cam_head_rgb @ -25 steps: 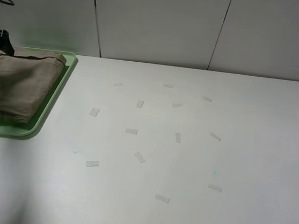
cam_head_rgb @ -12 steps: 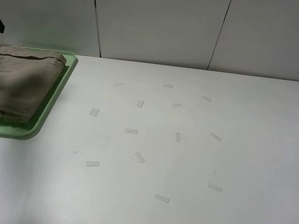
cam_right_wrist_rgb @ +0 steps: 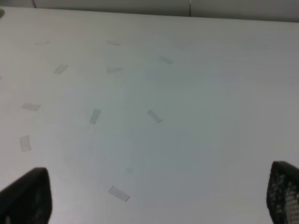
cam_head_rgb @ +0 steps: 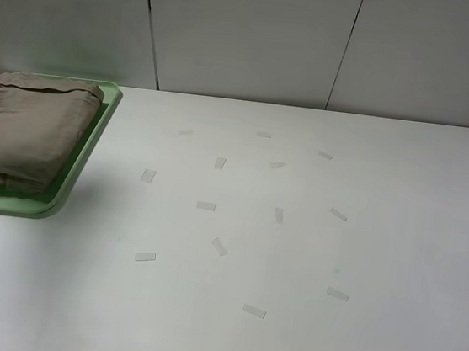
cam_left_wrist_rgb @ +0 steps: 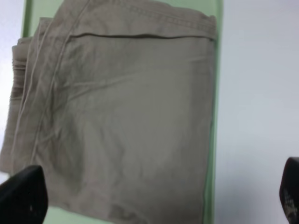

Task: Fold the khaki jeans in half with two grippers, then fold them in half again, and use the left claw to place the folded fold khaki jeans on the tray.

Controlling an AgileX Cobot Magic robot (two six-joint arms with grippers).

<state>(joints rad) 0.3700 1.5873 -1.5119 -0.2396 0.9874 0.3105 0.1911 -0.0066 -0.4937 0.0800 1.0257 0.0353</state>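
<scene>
Far left in the high view: khaki jeans folded into a thick bundle and lying on the pale-green tray, which sits at the table's left edge (cloth covering most of the tray, green rim showing along its right and near sides). From the left wrist view, left claw spread wide above the bundle, holding nothing, fingertips clear of the cloth. Further right, small tape strips scattered over the white table, with the right gripper likewise wide apart and empty above them.

khaki jeans — matt woven cloth (creased) | tray — smooth pale-green plastic | table — smooth, matt white
</scene>
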